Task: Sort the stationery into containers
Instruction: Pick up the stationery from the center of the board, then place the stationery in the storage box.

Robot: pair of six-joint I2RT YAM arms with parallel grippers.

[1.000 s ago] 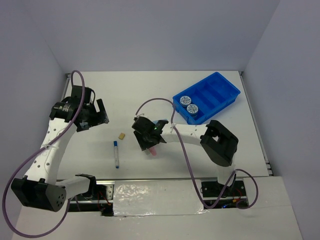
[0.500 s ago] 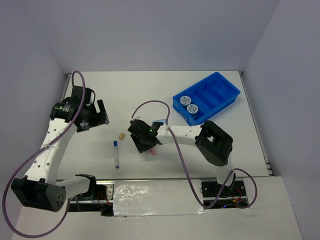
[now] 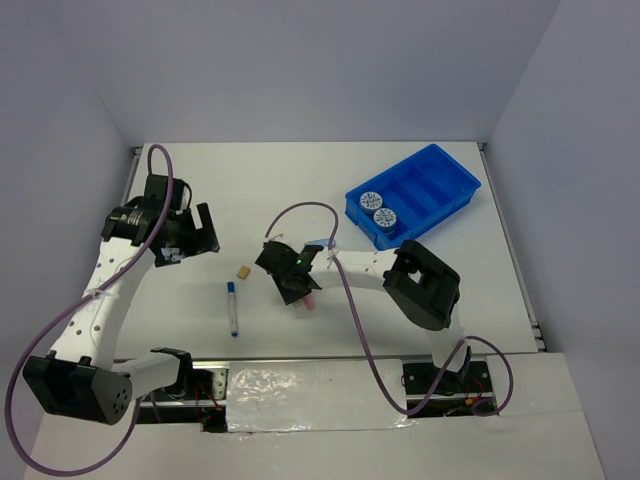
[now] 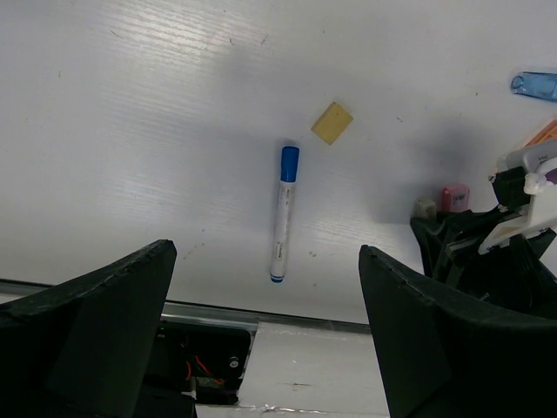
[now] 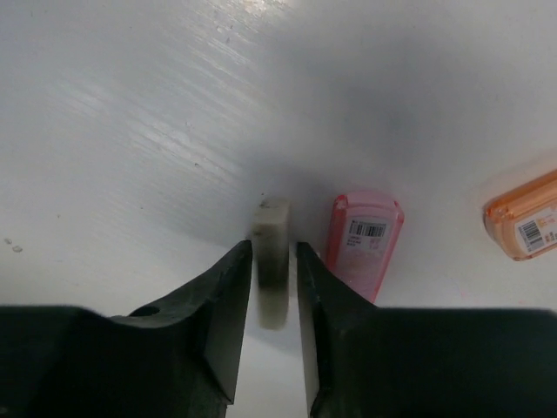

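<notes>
My right gripper point(image 5: 274, 261) is low over the table, and its jaws close round a slim grey piece point(image 5: 271, 248) that stands on edge. A pink piece point(image 5: 364, 244) lies just to its right and an orange piece point(image 5: 522, 226) further right. From above, the right gripper point(image 3: 298, 288) is at the table's middle. My left gripper point(image 3: 187, 235) is open and empty, high over the left side. Below it lie the blue-white pen point(image 4: 283, 213) and the tan eraser point(image 4: 332, 122). The blue tray point(image 3: 432, 185) at the back right holds two round white discs point(image 3: 377, 208).
A blue slim piece point(image 4: 533, 84) lies behind the right gripper. The pen point(image 3: 233, 308) and the eraser point(image 3: 243, 271) lie between the arms. The table's front edge with a metal rail point(image 4: 218, 312) runs under the left gripper. Grey walls close in three sides.
My right gripper has moved a little left and down onto the grey piece beside the pink one. The left arm has barely moved.
</notes>
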